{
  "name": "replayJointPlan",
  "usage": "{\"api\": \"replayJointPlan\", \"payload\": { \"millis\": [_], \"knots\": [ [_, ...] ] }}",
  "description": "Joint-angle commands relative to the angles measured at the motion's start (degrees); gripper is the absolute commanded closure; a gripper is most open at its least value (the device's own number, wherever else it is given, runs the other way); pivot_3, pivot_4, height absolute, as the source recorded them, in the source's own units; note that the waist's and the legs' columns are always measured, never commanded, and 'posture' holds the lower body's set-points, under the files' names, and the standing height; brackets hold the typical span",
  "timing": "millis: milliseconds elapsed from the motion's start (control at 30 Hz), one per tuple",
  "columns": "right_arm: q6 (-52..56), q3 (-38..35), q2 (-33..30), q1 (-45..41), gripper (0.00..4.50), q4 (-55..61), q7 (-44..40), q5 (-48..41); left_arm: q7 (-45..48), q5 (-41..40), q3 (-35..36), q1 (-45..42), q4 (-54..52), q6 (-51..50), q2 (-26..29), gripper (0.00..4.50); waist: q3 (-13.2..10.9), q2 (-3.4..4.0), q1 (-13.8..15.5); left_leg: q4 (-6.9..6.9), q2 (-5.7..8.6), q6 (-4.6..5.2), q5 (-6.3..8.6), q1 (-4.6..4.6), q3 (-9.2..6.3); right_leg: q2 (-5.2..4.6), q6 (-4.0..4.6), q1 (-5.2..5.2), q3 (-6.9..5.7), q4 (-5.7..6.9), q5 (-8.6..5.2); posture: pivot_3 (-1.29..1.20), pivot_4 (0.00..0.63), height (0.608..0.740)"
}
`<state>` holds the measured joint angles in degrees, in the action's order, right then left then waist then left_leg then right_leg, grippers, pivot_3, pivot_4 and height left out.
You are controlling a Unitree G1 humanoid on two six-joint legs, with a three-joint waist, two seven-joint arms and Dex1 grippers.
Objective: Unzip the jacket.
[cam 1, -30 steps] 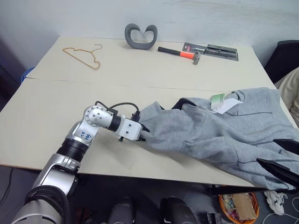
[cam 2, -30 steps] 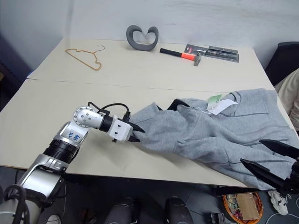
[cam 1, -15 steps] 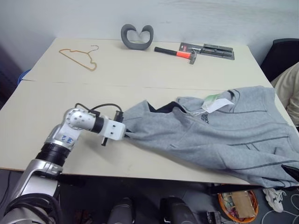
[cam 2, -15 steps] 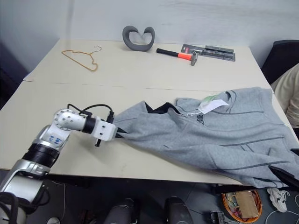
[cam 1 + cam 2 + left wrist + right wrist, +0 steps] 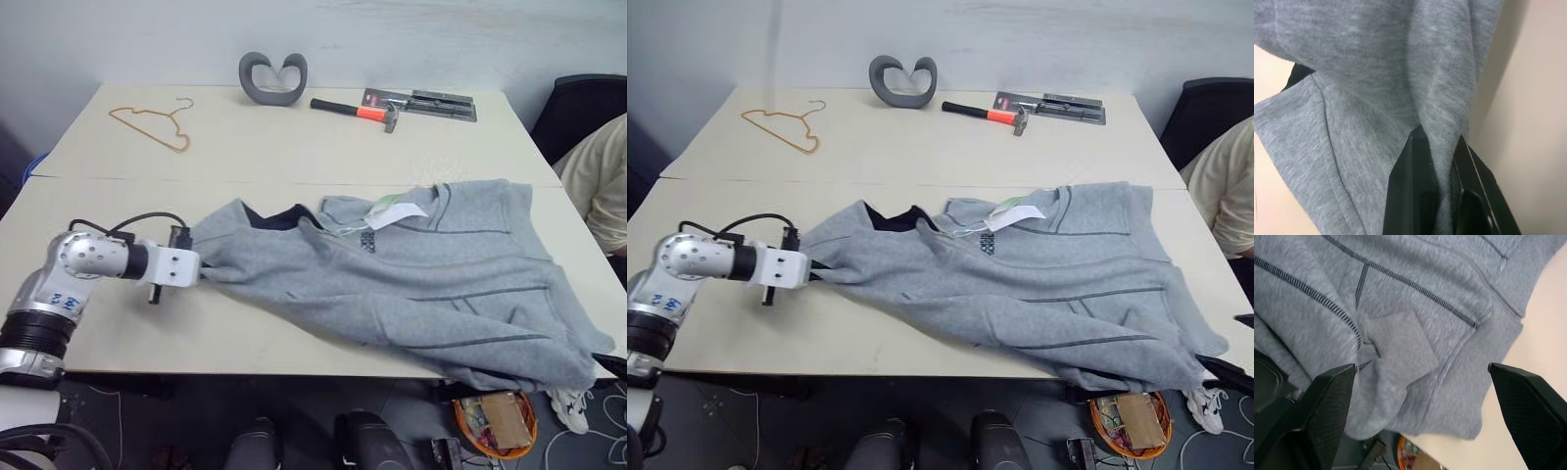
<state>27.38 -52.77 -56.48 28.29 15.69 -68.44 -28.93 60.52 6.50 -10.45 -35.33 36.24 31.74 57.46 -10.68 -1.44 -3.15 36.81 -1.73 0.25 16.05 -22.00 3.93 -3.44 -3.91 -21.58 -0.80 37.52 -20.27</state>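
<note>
The light-grey fleece jacket (image 5: 431, 284) lies spread over the near half of the table (image 5: 294, 147), and its right hem hangs over the front right corner. White-and-green paper tags (image 5: 392, 210) lie near its collar. My left gripper (image 5: 202, 273) is at the jacket's left end, shut on a fold of the grey fabric (image 5: 1444, 98), with the cloth pulled taut from it. In the right wrist view my right gripper (image 5: 1421, 367) stands wide open above the jacket's dark-seamed corner and a ribbed cuff (image 5: 1400, 347), without touching them.
At the back of the table lie a wire hanger (image 5: 152, 122), a grey curved object (image 5: 272, 78), a hammer (image 5: 358, 110) and a packaged tool (image 5: 421, 101). A person's sleeve (image 5: 602, 186) and a black chair (image 5: 578, 108) are at the right. A basket (image 5: 495, 421) sits on the floor.
My left gripper has drawn the jacket's edge to the left, stretching the jacket out flatter across the table. The right gripper's black fingers have moved to the lower right edge of the eye views.
</note>
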Motion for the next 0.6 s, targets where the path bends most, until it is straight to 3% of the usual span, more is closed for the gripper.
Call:
{"api": "replayJointPlan", "payload": {
  "millis": [33, 300, 500, 600],
  "knots": [
    [5.13, 0.46, -1.93, -4.01, 0.0, 5.12, 0.79, -6.25, -1.97, 3.08, 2.03, -0.36, 8.9, 2.42, 5.5, 4.47, -0.01, -0.01, -0.3, -0.01, -0.01, -0.01, 0.0, 0.01, 0.0, 0.0, 0.0, 0.0, 0.0, 0.01, 0.0, 0.0, 0.15, 0.74],
    [16.68, 4.38, -2.4, -13.67, 0.0, 14.23, 4.6, -20.65, -10.3, 9.85, -0.16, -5.35, 25.34, 5.97, 10.55, 4.47, -0.01, -0.02, 0.1, -0.1, 0.0, -0.05, -0.03, -0.08, -0.02, -0.04, 0.03, -0.13, -0.07, 0.02, -0.02, 0.0, 0.15, 0.74],
    [22.25, 9.52, -1.92, -20.24, 0.0, 19.99, 9.31, -33.69, -15.13, 13.43, -1.28, -9.28, 32.39, 4.9, 10.67, 4.47, -0.02, -0.06, -0.04, -0.08, 0.01, -0.04, -0.03, -0.18, -0.01, -0.04, 0.03, -0.28, -0.07, 0.12, -0.02, 0.0, 0.15, 0.74],
    [22.42, 13.84, -2.26, -23.07, 0.0, 21.88, 11.27, -35.42, -16.39, 14.51, -1.68, -10.47, 34.19, 4.08, 10.36, 4.47, -0.02, -0.06, -0.03, -0.05, 0.0, -0.04, -0.04, -0.24, -0.01, -0.03, 0.03, -0.36, -0.08, 0.18, -0.02, 0.0, 0.15, 0.74]
  ]
}}
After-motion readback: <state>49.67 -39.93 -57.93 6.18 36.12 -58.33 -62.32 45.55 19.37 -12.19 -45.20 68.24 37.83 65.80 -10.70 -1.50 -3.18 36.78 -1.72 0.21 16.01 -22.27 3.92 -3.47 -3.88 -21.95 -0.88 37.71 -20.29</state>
